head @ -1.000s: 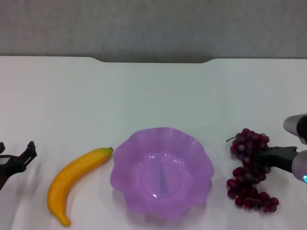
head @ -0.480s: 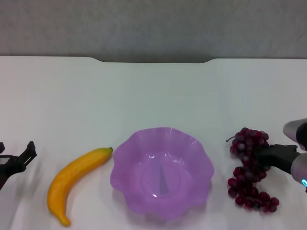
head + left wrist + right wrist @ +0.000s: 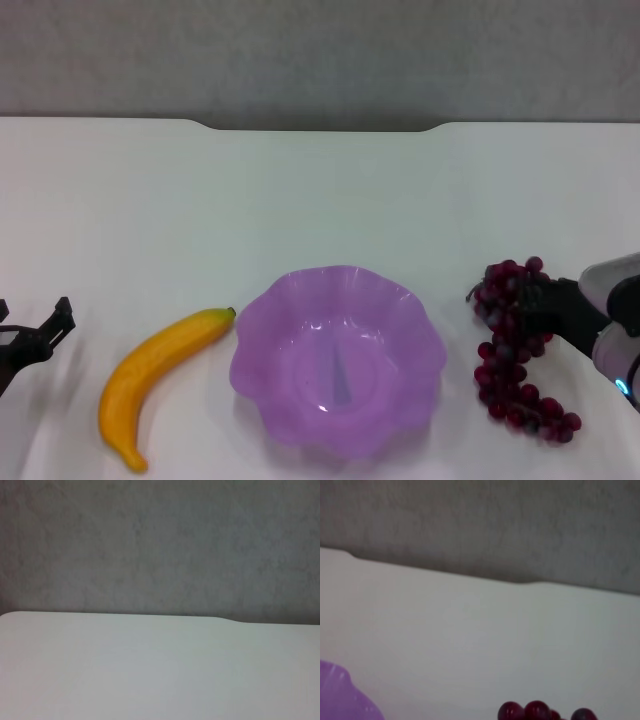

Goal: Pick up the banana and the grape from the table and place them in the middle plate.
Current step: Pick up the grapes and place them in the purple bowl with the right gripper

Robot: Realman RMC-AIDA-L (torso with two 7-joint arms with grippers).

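The banana (image 3: 150,375) lies on the white table (image 3: 320,200) just left of the purple scalloped middle plate (image 3: 340,360), which holds nothing. The grape (image 3: 505,350) is right of the plate. My right gripper (image 3: 535,305) is shut on the bunch's upper part, which is raised a little, while its lower end trails on the table. The right wrist view shows a few top grapes (image 3: 537,712) and a piece of the plate's rim (image 3: 340,697). My left gripper (image 3: 35,330) is open and empty at the left edge, left of the banana.
The table's far edge has a notch (image 3: 320,127) in front of a grey wall. The left wrist view shows only bare tabletop (image 3: 150,670) and wall.
My right gripper has moved up and slightly toward the plate with the top of the grape bunch, which now sits higher. The left arm, banana and plate have not moved.
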